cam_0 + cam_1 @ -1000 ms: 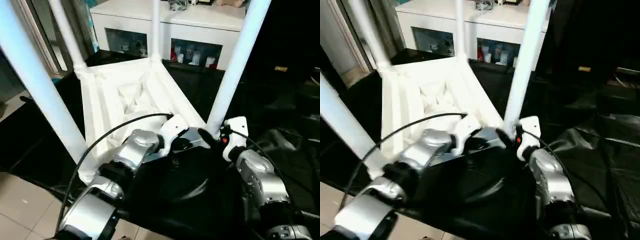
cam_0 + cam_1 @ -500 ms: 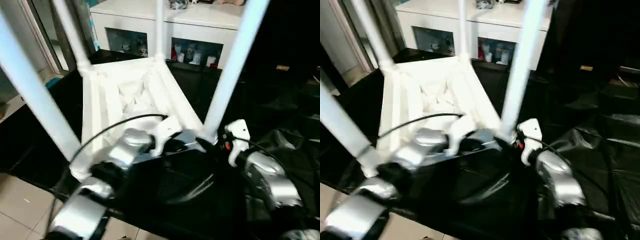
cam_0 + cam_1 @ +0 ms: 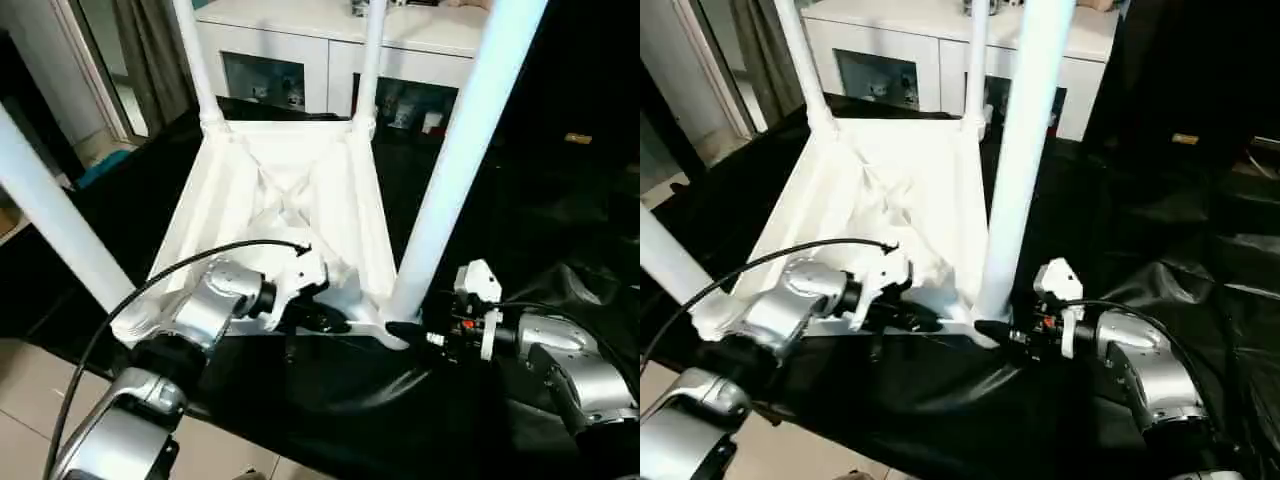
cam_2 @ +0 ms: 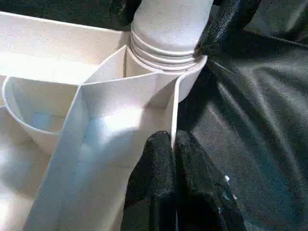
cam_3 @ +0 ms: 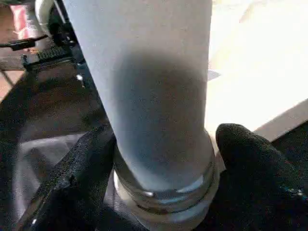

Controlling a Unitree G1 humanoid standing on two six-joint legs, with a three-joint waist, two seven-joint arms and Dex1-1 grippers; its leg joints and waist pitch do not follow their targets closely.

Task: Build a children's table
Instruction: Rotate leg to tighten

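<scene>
An upturned white children's table (image 3: 290,200) lies on a bench draped in black sheeting (image 3: 400,400), its ribbed underside facing up and four round legs rising from the corner sockets. In the head views the nearest right leg (image 3: 455,170) stands at about 1 o'clock from the picture's middle, and another near leg (image 3: 55,235) crosses at 9 o'clock.

The left wrist view adds what the head views lack: the left pincer (image 4: 173,159) has its two black fingers pressed together on a thin upright rib of the tabletop, just beside the threaded socket where the near right leg seats. The right wrist view shows the right pincer (image 5: 161,163) spread wide around the base of that same leg, one finger (image 5: 82,168) on each side of the ringed collar; whether the pads actually press the plastic is hard to say.

Behind the table, at 12 o'clock, stands a white cabinet (image 3: 330,50) with glass doors. A black cable (image 3: 150,290) arcs over the left forearm and partly hides the tabletop's near edge
</scene>
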